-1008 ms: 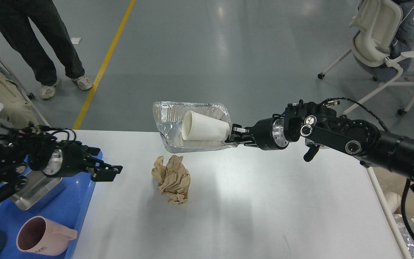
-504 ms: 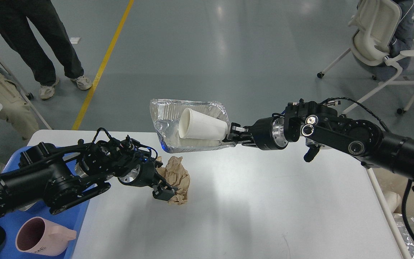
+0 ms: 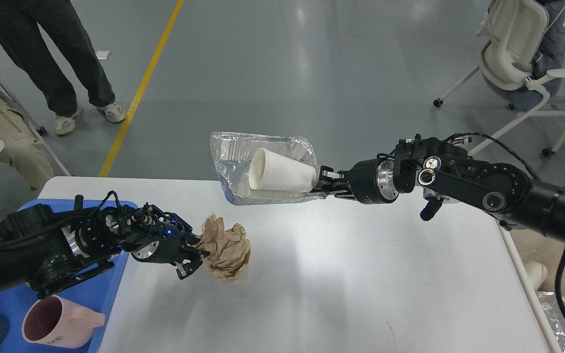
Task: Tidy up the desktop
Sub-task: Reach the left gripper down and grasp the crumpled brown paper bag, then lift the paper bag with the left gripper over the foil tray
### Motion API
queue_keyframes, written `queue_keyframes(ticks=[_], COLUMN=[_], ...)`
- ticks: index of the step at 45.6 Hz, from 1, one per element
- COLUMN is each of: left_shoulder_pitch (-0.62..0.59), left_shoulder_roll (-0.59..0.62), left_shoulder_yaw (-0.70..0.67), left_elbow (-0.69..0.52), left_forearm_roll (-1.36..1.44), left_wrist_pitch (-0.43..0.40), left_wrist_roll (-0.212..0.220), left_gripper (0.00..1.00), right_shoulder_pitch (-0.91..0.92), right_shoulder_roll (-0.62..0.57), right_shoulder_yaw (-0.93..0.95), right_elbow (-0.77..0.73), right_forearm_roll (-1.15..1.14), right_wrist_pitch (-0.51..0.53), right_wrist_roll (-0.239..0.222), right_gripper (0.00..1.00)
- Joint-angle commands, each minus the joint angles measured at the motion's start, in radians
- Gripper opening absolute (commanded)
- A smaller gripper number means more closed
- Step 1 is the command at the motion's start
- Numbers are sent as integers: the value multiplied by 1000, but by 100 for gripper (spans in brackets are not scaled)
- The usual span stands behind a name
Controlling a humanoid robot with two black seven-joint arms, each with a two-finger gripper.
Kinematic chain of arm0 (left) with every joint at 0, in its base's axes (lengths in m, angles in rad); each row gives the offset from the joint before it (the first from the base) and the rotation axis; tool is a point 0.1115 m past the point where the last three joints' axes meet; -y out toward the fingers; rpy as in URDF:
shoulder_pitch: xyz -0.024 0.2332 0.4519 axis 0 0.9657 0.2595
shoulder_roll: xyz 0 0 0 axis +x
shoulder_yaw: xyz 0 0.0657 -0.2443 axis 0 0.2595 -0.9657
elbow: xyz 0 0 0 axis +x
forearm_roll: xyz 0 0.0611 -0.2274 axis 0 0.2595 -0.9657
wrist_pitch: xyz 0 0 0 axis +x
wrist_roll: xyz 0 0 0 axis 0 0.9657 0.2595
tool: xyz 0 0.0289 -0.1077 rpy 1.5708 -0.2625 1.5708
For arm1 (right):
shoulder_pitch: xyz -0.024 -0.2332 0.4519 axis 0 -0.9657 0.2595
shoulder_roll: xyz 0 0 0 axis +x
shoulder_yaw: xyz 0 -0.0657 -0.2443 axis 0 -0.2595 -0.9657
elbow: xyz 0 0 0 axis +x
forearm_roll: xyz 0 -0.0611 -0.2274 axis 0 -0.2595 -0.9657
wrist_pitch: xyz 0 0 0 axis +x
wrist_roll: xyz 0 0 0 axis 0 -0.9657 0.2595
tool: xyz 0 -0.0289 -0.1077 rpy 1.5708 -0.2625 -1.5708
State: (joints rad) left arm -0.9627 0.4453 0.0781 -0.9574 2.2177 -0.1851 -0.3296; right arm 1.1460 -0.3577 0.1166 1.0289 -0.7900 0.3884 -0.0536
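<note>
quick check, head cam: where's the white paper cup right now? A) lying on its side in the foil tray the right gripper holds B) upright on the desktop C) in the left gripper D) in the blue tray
A: the white paper cup lies on its side inside the foil tray, whose near edge the right gripper pinches above the desktop.

Bright, even overhead light; pale glare streaks the grey floor [image 3: 312, 63]. Soft shadows pool on the tabletop [image 3: 361, 274] beneath each tool. Focus is sharp, with slight wide-angle bending near the edges.
</note>
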Motion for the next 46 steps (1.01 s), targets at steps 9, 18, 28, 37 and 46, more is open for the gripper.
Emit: queue_keyframes(ticks=[9, 18, 28, 37, 46], left_shoulder_pitch=[30, 33, 42, 151, 373], left_shoulder_roll=[53, 139, 334, 538, 651], left_shoulder_yaw=[-15, -53, -90, -158, -368], left_elbow=[-3, -78, -276, -435, -514], left_forearm_roll=[0, -16, -127, -205, -343], left_wrist_pitch=[4, 9, 9, 15, 55], left_wrist_roll=[-5, -14, -14, -14, -32], left_gripper=[0, 0, 1, 2, 3], right_shoulder_pitch=[-3, -11, -26, -25, -25], right_shoulder_roll=[0, 3, 8, 11, 14], right_shoulder_yaw=[-2, -6, -11, -15, -17], right_elbow=[-1, -3, -9, -10, -10], right_forearm_roll=[0, 0, -3, -3, -3], right_wrist_pitch=[0, 0, -6, -11, -11], right_wrist_roll=[0, 0, 0, 0, 0], right_gripper=[0, 0, 0, 0, 0])
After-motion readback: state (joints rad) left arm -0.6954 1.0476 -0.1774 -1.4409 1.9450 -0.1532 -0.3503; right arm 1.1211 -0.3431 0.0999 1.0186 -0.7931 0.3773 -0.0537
